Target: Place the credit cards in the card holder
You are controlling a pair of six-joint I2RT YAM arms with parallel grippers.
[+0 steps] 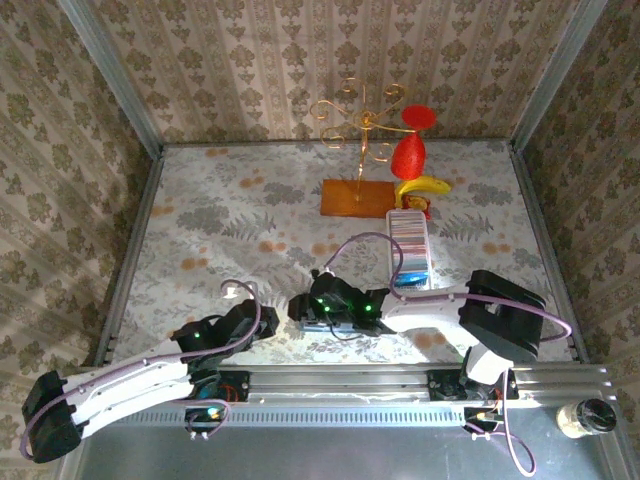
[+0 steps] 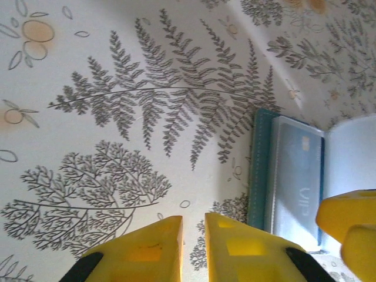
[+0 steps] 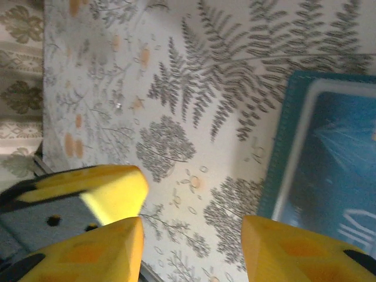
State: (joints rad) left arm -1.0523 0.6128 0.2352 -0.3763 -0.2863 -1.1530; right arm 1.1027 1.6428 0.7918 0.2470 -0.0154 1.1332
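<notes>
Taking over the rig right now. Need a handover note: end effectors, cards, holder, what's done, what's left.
Left end effector: all but shut, empty, over the table beside the card holder.
Right end effector: open, empty, next to the holder's edge.
Holder: lies open on the table, with one bluish card in its clear sleeve.
The other credit cards stand packed in the white tray, farther back on the right.
Done: one card in, as far as can be seen.
Left: fetch the tray cards and slot them into the holder.
</notes>
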